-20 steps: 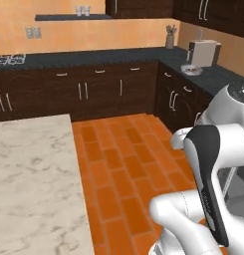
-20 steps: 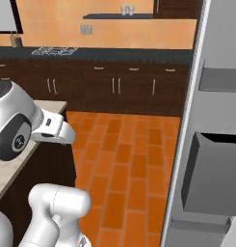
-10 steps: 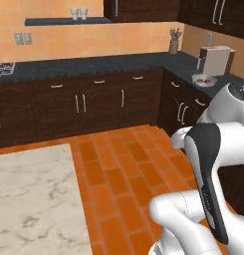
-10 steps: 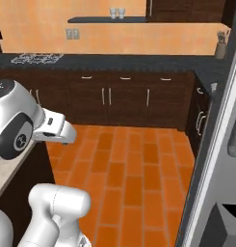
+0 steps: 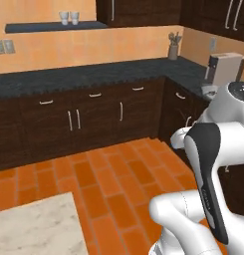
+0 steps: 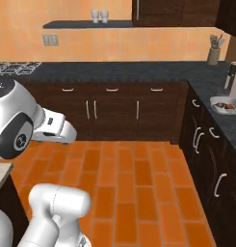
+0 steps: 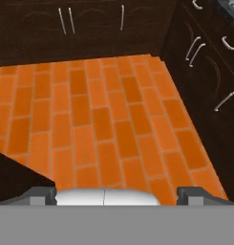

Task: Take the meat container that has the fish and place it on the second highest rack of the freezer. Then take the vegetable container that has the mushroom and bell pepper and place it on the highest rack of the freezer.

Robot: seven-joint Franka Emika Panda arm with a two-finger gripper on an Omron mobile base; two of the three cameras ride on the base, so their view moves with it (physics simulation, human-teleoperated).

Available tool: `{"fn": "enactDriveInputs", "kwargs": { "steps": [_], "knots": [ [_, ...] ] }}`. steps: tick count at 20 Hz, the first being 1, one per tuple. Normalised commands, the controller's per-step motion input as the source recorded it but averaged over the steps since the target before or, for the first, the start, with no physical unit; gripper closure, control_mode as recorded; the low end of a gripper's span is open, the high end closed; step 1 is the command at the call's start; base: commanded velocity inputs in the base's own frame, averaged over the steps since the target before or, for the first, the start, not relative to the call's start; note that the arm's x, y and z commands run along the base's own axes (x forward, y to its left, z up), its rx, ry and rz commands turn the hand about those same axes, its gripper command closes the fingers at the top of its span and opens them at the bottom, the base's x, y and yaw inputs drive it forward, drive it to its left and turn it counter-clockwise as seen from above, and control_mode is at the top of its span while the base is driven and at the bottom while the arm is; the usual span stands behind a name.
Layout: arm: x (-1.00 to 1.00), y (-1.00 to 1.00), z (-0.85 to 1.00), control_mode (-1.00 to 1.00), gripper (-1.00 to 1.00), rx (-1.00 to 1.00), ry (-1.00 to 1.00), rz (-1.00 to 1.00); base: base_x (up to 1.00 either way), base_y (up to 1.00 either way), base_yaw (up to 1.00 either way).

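The vegetable container (image 6: pixel 224 104), a rounded white-grey dish, rests on the dark counter at the right, beside a coffee machine. A red bit shows inside it; the mushroom and bell pepper are too small to tell apart. Its rim (image 5: pixel 209 90) peeks out behind my arm in the left base view. My gripper (image 7: pixel 117 197) hangs open over the orange tile floor with nothing between its fingertips (image 7: pixel 43 195), far from the container. The meat container, the fish and the freezer are out of view.
Dark cabinets with a black counter (image 6: pixel 138 71) wrap the back and right walls. A coffee machine (image 5: pixel 226 67) and a utensil holder (image 6: pixel 214 54) stand on it. A marble island corner (image 5: pixel 36 226) lies near left. Orange floor (image 7: pixel 104 110) spreads ahead.
The whole picture has swung as the base turned: the freezer door left the right base view and the corner counter with the container came in. The gripper stays open.
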Motion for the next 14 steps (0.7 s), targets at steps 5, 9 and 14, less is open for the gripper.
{"fn": "enactDriveInputs", "kwargs": {
  "steps": [5, 9, 14],
  "knots": [
    [0.0, 0.0, 0.0, 1.0, -1.0, 0.0, 0.0, 0.0, 1.0, 0.01, -0.34],
    [0.0, 0.0, 0.0, 1.0, -1.0, 0.0, 0.0, 0.0, 1.0, 0.07, -0.36],
    [0.0, 0.0, 0.0, 1.0, -1.0, 0.0, 0.0, 0.0, 1.0, 0.17, -0.37]
  ]
}}
